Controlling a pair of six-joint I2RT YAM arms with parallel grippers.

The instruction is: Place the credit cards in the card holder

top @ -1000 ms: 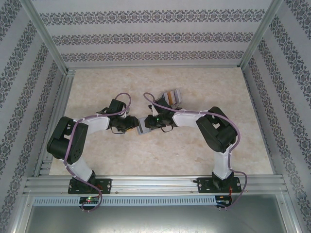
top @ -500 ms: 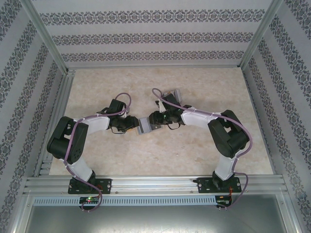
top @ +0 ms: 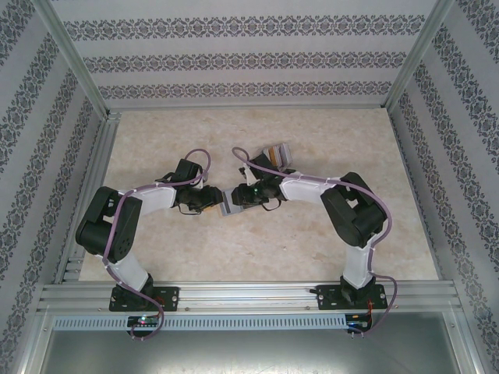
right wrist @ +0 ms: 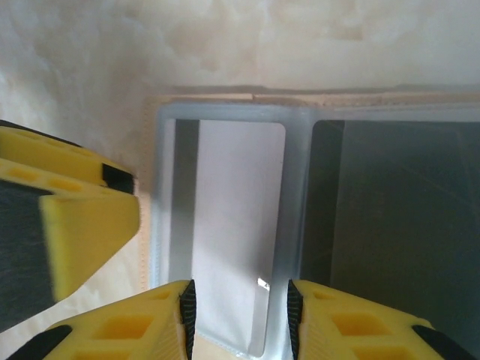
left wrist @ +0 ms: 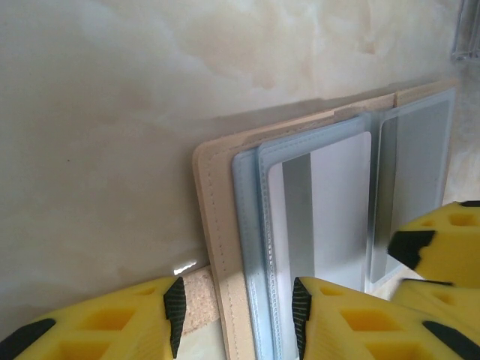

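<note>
The tan card holder (top: 227,207) lies open on the table between both grippers, its grey-blue sleeves up (left wrist: 247,195). A pale grey credit card (right wrist: 232,217) with a darker stripe sits in one sleeve, and a dark grey card (right wrist: 390,217) sits in the neighbouring sleeve. My left gripper (left wrist: 238,311) is open and straddles the holder's tan edge and snap tab (left wrist: 193,298). My right gripper (right wrist: 238,315) is open over the near end of the pale card, with its pads apart on either side. More credit cards stand in a clear tray (top: 277,154) behind the right wrist.
The two grippers (top: 214,201) (top: 236,196) nearly touch over the holder. Yellow fingers (left wrist: 442,240) of the right gripper show in the left wrist view, and a left finger (right wrist: 75,217) shows in the right wrist view. Bare marbled table (top: 312,249) surrounds them, fenced by patterned walls.
The right gripper drew back to the right half a second ago and has returned over the card holder with its jaws wider apart. The left arm and the holder have stayed put.
</note>
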